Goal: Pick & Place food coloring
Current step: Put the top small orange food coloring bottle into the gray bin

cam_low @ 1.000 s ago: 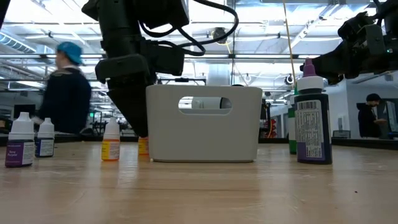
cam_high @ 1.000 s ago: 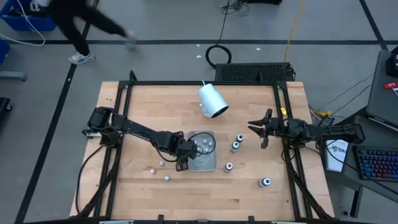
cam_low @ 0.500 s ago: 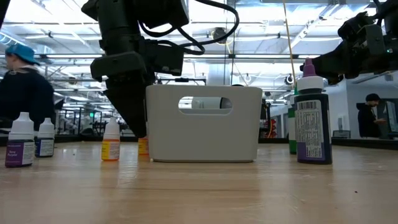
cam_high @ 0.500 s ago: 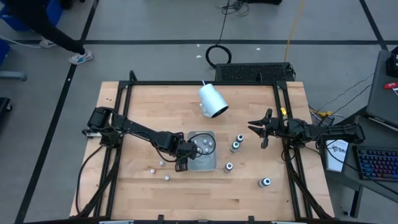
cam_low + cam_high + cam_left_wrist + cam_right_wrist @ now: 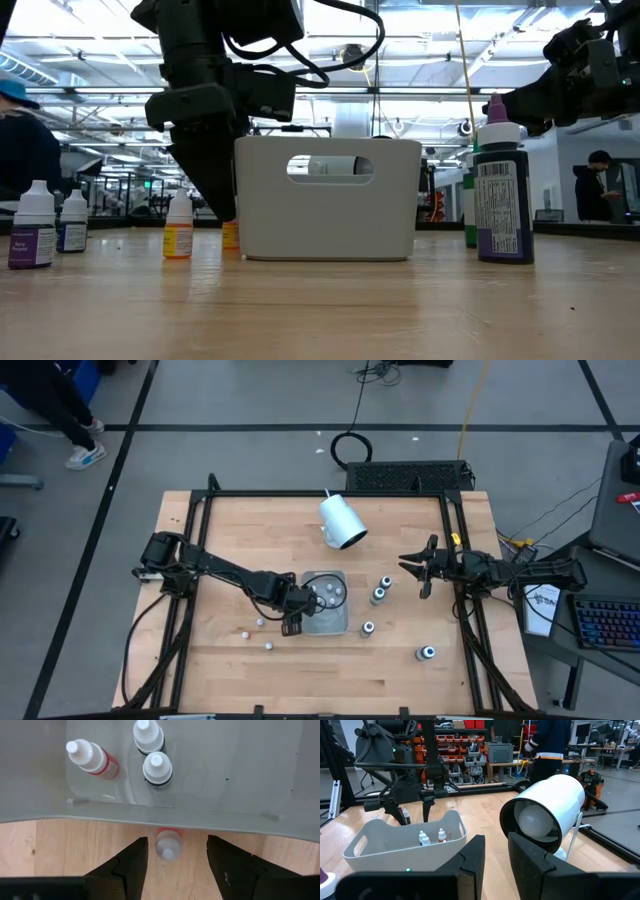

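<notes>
My pincer (image 5: 495, 857), fingers slightly parted, faces a white lamp (image 5: 545, 812) on the wooden table (image 5: 485, 815). A pale tray (image 5: 395, 845) holds three small bottles (image 5: 432, 837); the other arm (image 5: 427, 780) hangs behind it.

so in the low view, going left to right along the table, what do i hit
purple-label small bottle → blue-label small bottle → orange-label small bottle → white tray → tall dark bottle
</notes>
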Robot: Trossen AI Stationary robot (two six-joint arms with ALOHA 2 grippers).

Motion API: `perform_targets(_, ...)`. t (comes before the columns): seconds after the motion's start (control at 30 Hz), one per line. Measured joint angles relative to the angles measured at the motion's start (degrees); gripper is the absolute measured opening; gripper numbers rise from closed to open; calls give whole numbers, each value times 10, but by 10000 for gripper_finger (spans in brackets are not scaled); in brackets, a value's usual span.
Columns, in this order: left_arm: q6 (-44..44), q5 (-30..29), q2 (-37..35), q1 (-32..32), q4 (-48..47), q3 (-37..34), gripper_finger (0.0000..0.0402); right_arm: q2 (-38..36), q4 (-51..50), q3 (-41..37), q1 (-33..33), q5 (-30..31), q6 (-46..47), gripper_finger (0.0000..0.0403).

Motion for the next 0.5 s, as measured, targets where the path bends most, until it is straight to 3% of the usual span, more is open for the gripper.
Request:
perform_targets(0.37, -1, 0, 0, 3, 1, 0, 75, 0, 0, 0, 0, 0, 0, 77)
perform_targets(0.5, -2, 0, 0, 4, 1, 0, 55, 0, 0, 0, 0, 0, 0, 77)
